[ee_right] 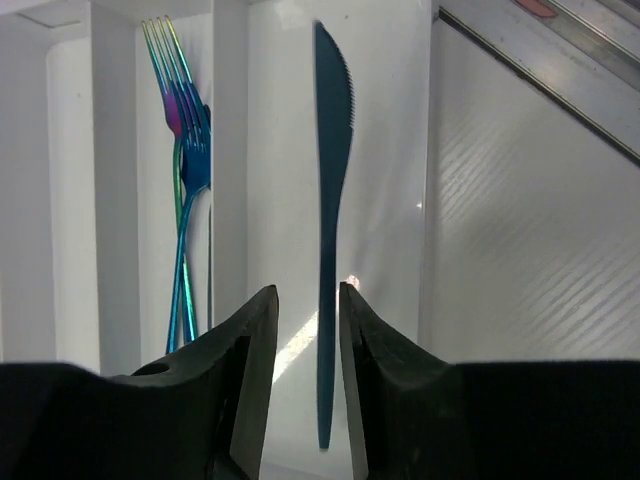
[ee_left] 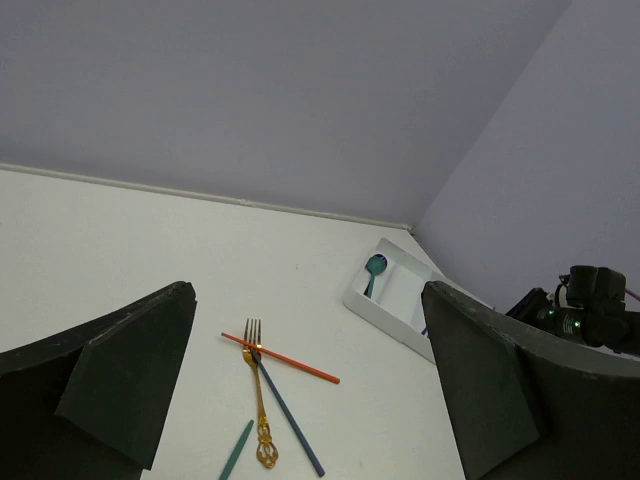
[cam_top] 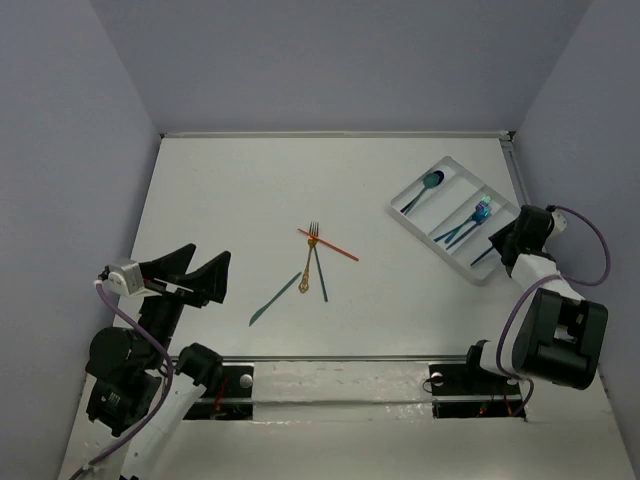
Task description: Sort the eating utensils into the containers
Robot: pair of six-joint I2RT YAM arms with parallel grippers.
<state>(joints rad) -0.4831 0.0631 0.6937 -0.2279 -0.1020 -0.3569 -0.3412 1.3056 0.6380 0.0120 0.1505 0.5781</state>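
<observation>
The white divided tray lies at the far right. It holds a teal spoon, blue and teal forks and a dark blue knife, each in its own compartment. My right gripper is over the tray's near end. In the right wrist view its jaws stand narrowly open on either side of the knife's handle, which lies in the compartment. At mid-table a gold fork, an orange-red utensil and a dark blue one cross. A teal knife lies beside them. My left gripper is wide open and empty, left of them.
Purple walls close in the table on three sides. A metal rail runs along the near edge by the arm bases. In the right wrist view the forks lie behind a tray divider, left of the knife.
</observation>
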